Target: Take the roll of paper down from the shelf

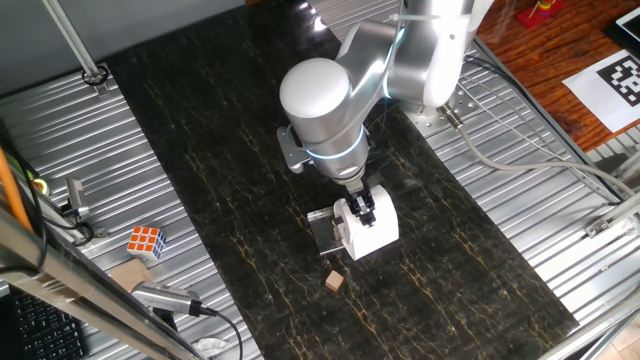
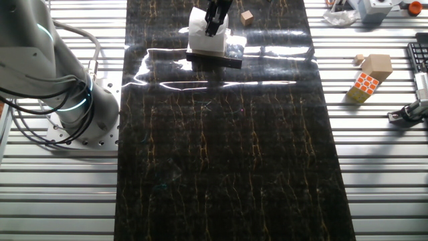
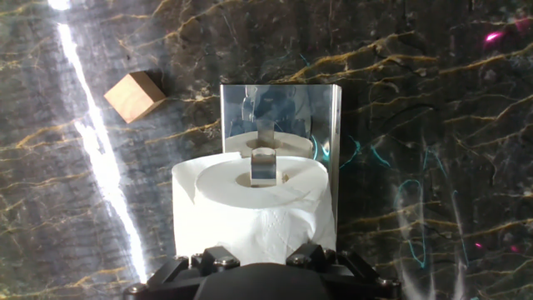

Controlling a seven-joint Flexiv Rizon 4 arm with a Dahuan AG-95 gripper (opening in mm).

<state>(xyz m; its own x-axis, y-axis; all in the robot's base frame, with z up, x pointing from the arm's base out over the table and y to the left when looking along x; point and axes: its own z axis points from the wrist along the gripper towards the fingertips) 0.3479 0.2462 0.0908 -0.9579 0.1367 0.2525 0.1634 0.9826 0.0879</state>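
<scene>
Marbled tabletop | roll of paper on shelf | end effector apparently grips roll

- A small tan wooden cube sits on the dark marbled tabletop, toward one end.
- A Rubik's cube lies off the tabletop's long edge on the ribbed metal surface, touching a tan block.
- A black-and-white marker tag lies on a wooden surface beyond the far corner.
</scene>
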